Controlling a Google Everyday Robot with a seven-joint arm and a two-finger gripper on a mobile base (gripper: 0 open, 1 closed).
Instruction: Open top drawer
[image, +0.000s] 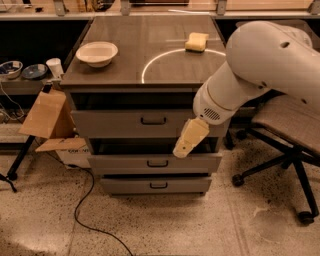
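The top drawer (120, 123) is the widest grey front, just under the tabletop, with a small black bar handle (153, 120) at its centre. Two narrower grey drawers (150, 163) sit below it with like handles. My gripper (187, 141), cream-coloured, hangs from the big white arm (260, 65) in front of the right end of the top drawer, pointing down and left. It is right of the handle and a little below it, apart from it. It holds nothing that I can see.
A white bowl (96, 52) and a yellow sponge (197, 42) lie on the tabletop (150, 30). A cardboard box (47, 115) leans at the left. An office chair (290, 120) stands at the right. A black cable (85, 200) runs over the floor.
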